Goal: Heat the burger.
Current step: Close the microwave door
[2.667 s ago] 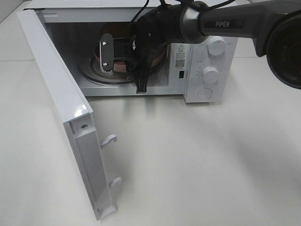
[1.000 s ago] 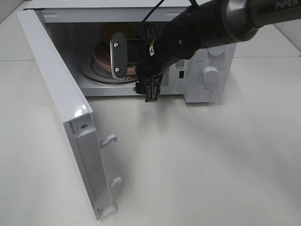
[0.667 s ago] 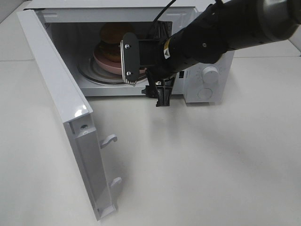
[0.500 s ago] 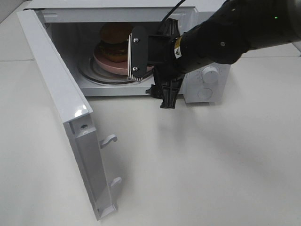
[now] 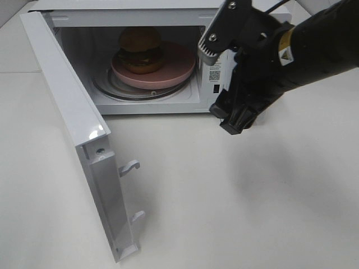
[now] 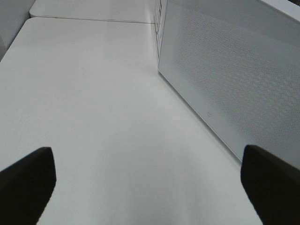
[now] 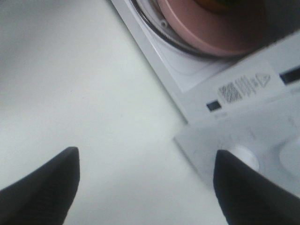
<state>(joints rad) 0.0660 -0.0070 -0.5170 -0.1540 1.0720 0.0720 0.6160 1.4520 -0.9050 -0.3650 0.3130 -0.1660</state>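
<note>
The burger (image 5: 140, 49), with a golden bun and dark filling, sits on the pink plate (image 5: 175, 68) on the glass turntable (image 5: 112, 88) inside the open microwave (image 5: 129, 4). My right gripper (image 5: 224, 78) hangs open and empty in front of the microwave's control panel, right of the cavity and outside it. In the right wrist view the right gripper (image 7: 145, 187) is over the table, with the pink plate (image 7: 211, 30) and a sliver of the burger (image 7: 216, 3) beyond. My left gripper (image 6: 150, 187) is open and empty over bare table; the exterior view does not show it.
The microwave door (image 5: 67, 112) stands swung wide toward the front left, its latch hooks (image 5: 129, 166) sticking out. The left wrist view has the door's mesh panel (image 6: 234, 84) close by. White knobs (image 7: 243, 157) are on the control panel. A white table (image 5: 224, 213) lies in front.
My right gripper has drawn back out of the microwave cavity, moving right and up. The burger on its plate stays on the turntable, now uncovered.
</note>
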